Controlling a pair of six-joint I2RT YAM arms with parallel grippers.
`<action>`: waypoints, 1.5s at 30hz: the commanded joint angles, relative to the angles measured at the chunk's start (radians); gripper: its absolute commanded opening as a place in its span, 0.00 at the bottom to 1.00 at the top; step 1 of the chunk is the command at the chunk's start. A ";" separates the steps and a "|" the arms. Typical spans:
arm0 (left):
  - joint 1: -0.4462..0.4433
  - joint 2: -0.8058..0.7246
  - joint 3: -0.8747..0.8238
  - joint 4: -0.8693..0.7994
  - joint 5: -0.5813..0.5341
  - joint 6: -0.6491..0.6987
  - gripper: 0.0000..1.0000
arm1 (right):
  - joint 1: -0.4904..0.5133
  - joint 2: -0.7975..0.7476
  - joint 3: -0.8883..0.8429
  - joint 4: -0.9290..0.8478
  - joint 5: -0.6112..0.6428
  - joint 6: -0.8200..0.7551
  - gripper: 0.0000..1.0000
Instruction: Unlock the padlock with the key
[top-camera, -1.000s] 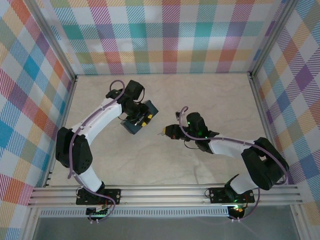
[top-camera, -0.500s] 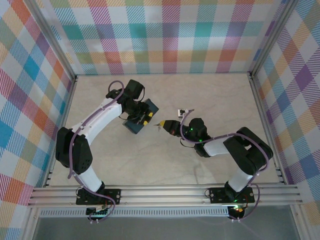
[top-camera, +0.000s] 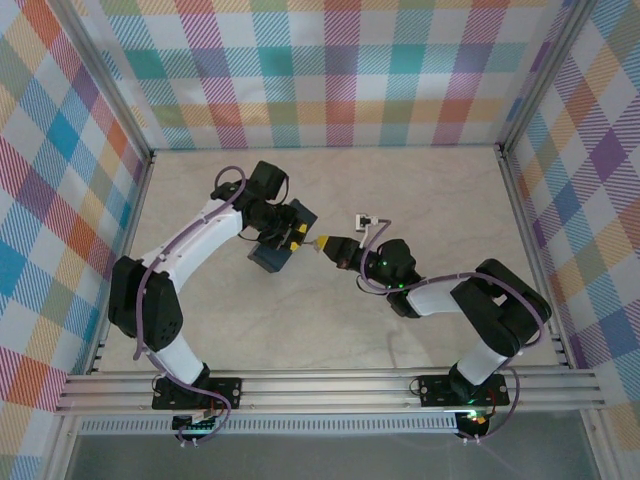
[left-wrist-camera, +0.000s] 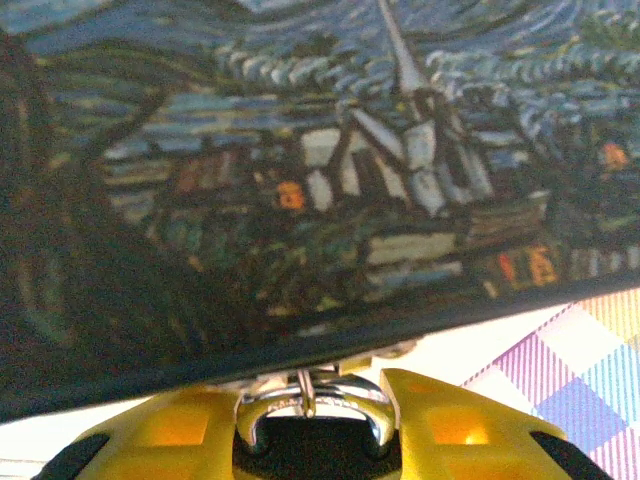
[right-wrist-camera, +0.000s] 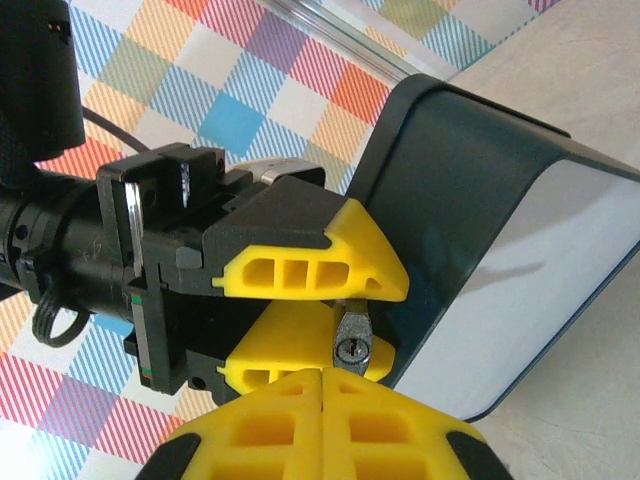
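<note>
Step in hand: bringing the key to the keyhole.

- Left hand (right-wrist-camera: 370, 322): yellow fingers pinch the padlock (right-wrist-camera: 352, 342) from above and below. Lock body sits between the fingertips, with its keyhole (right-wrist-camera: 350, 350) facing outward toward the right hand.
- In the left wrist view, the shackle (left-wrist-camera: 375, 410) curves between that hand's two fingers, right under the edge of the dark printed tin (left-wrist-camera: 300, 200). Whether it hooks through a hasp on the tin cannot be told.
- The tin stands just behind the left hand, held up off the worktop (right-wrist-camera: 580, 400).
- Right hand (right-wrist-camera: 322, 385): fingers pressed together, tips just short of the padlock and almost in line with the keyhole. A small silver key blade sticks out from between them toward the padlock, so the key is held.

Notes for doing it well (judgement):
- Line up along the keyhole's axis before closing the gap, since any sideways offset would push the small lock round in the grip.
- Match blade orientation to the slot.
- Advance slowly and keep the left pinch firm as a brace.
- Risk: the lock twisting or slipping, or the right fingers striking the left fingers first.
</note>
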 joint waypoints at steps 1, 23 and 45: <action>0.007 -0.062 -0.004 0.029 0.013 -0.051 0.10 | 0.017 -0.033 -0.011 0.027 0.043 -0.058 0.00; 0.004 -0.104 -0.044 0.069 0.010 -0.136 0.10 | 0.034 0.014 -0.009 0.125 0.099 -0.051 0.00; 0.004 -0.107 -0.039 0.075 0.017 -0.140 0.09 | 0.035 0.024 0.026 0.134 0.126 -0.063 0.00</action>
